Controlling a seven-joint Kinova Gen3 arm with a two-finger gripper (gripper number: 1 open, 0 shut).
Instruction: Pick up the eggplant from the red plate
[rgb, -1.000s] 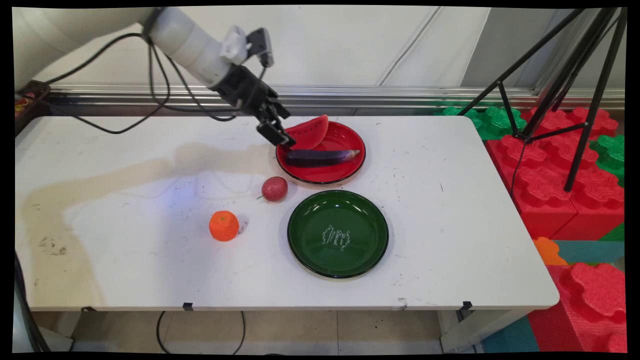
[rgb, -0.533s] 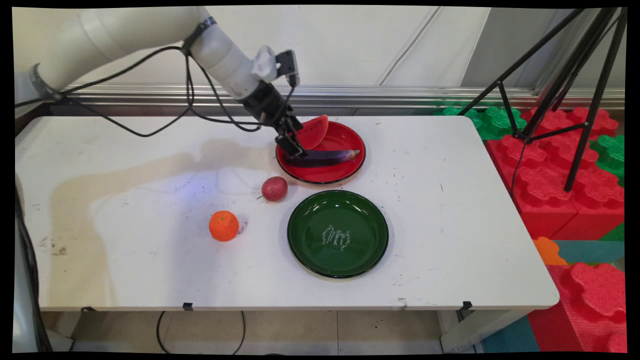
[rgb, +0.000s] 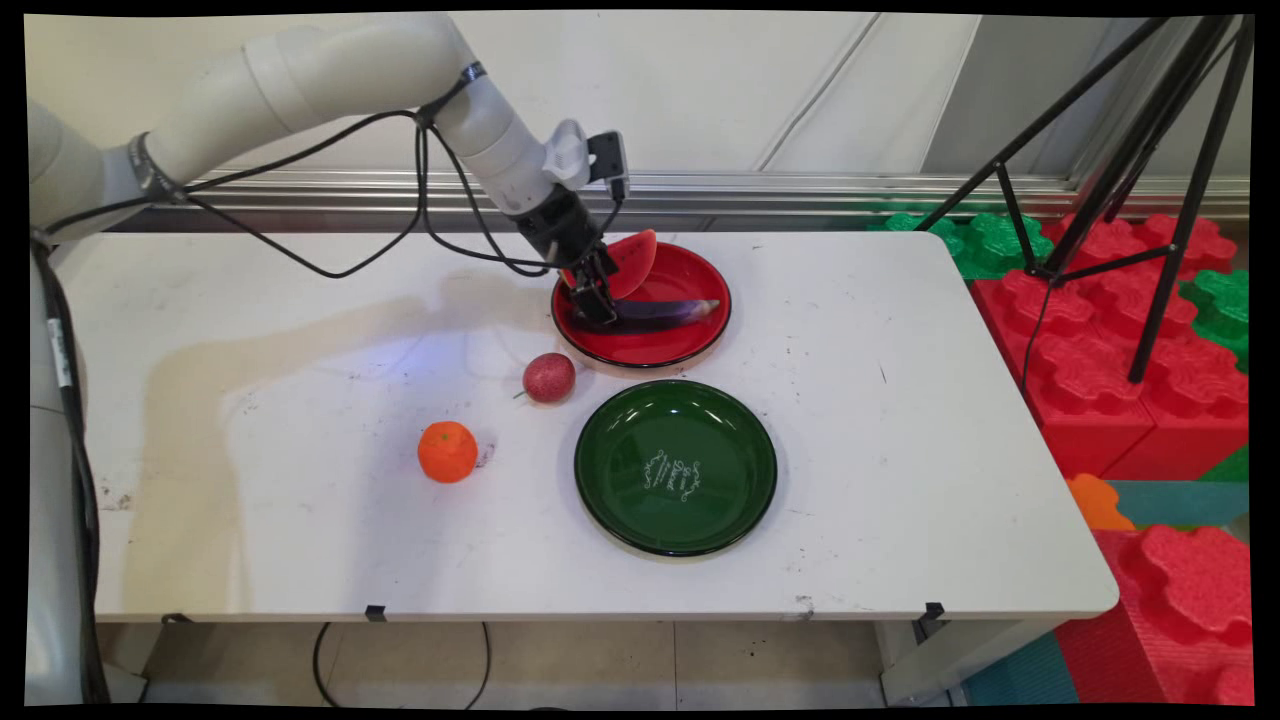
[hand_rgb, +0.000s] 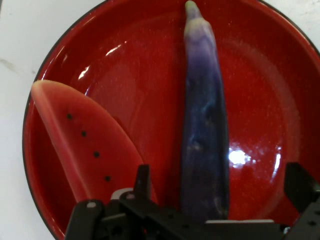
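1. Now that it has dropped from above the rim, the tool sits low over the red plate, spread, straddling the eggplant.
2. Eggplant lies on that plate beside the watermelon slice, unmoved.

Main view: fixed, high at table's near side, looking across to the wall. Hand view: close, looking down onto the red plate, seen in both.
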